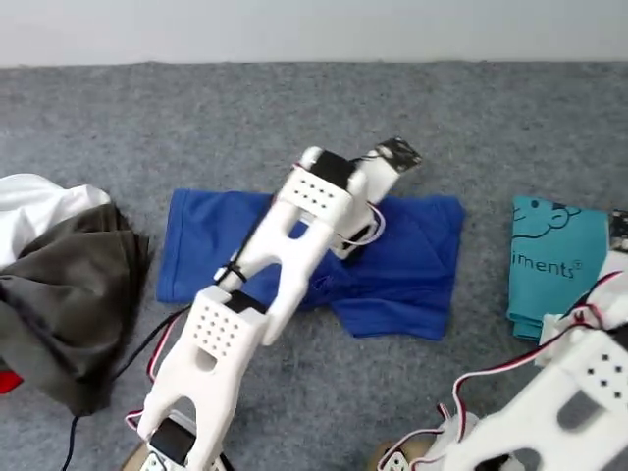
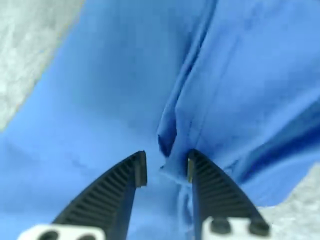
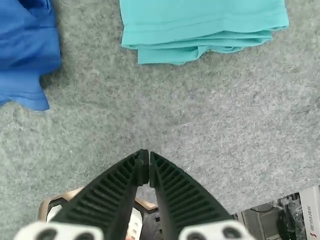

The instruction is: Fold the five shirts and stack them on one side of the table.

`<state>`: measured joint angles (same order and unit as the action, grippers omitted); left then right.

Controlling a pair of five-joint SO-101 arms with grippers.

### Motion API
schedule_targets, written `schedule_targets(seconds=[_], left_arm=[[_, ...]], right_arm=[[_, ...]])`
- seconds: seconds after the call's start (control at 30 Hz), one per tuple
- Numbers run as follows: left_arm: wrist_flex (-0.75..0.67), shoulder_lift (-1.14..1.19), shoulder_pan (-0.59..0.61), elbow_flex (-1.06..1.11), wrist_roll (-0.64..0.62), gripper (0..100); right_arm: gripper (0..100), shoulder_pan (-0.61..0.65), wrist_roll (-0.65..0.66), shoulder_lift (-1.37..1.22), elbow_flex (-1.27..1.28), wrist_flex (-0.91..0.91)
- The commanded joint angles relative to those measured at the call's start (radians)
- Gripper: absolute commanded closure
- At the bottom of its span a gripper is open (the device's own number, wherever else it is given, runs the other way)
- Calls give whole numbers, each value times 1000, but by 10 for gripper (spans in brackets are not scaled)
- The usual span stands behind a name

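Left gripper [image 2: 165, 167], fingers parted, straddles a crease in the blue shirt [image 2: 100, 90]; right gripper [image 3: 148, 162], clenched empty, hangs near the teal shirt [image 3: 200, 20]

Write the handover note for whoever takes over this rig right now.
Left hand: open, low over the blue fabric shirt, straddling a raised crease.
Right hand: shut, empty, above the grey felt table.
Blue shirt lies spread mid-table; the folded teal fabric shirt sits at the right edge; a crumpled heap of dark grey and white shirts at the left edge.
Done: teal folded. Left: blue shirt, the heap, stacking.
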<state>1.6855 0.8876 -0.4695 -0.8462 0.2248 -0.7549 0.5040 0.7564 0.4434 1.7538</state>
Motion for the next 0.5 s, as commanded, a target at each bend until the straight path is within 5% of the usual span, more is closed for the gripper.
schedule_targets(seconds=[0.0,0.47], left_arm=[[17,-14,51,7,2,863],[66,-21,0,19,-5,863]], right_arm=[[987,-1,0,68,17,36],[987,-1,2,160,32,36]])
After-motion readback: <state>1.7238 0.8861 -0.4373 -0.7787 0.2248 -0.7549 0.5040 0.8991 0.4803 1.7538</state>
